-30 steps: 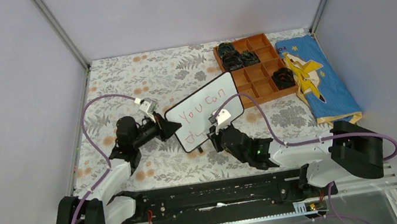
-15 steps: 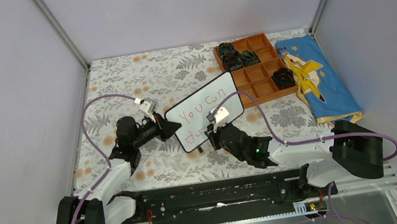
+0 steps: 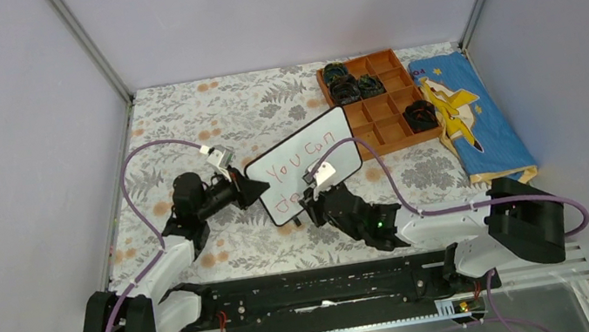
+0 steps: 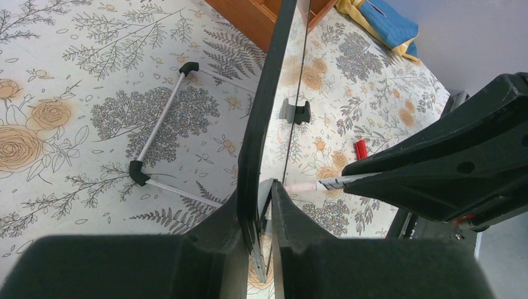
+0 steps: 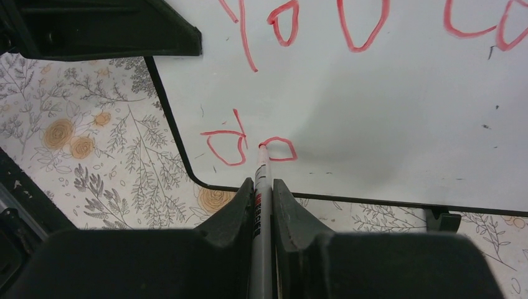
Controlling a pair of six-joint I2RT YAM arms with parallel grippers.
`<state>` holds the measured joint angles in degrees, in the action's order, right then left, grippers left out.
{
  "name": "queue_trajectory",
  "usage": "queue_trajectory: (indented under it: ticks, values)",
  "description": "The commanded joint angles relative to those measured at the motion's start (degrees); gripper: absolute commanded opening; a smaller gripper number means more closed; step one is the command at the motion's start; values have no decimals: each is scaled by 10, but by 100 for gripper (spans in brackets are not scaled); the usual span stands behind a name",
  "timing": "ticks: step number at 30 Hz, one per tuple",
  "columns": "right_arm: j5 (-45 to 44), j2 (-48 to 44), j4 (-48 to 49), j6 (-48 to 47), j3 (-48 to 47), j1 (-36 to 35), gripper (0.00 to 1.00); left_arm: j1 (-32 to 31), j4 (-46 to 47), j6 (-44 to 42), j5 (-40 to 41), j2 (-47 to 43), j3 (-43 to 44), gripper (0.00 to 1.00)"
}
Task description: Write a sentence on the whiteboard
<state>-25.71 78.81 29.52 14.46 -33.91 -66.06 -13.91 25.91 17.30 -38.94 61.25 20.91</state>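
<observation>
Plain lilac-grey panels close this place in on three sides. The back wall (image 3: 276,10) stands well beyond the left end effector (image 3: 257,190) and the right end effector (image 3: 311,202), and a side wall (image 3: 10,173) rises outboard of the left one. Another wall (image 3: 581,44) stands far out past the right one. Slim metal posts (image 3: 91,51) mark the back corners. Under both, the tabletop (image 3: 247,107) wears a white cloth printed with grey ferns and orange roses. The light is soft and even, and shadows are faint.
</observation>
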Motion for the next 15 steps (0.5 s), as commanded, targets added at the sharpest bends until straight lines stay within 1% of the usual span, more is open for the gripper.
queue_trajectory:
  ticks: [1,4,9,15]
  values:
    - [9,11,20,9,-25,-4,0,-4,-49,-60,52,0,-4,13]
    - [1,-3,18,11,-17,-5,0,-5,-50,-60,54,2,-3,13]
    - [-29,-71,-9,5,-6,-3,0,-5,-49,-60,53,6,-2,13]
    - [-28,-107,-32,-7,0,29,0,-5,-49,-61,52,7,-2,13]
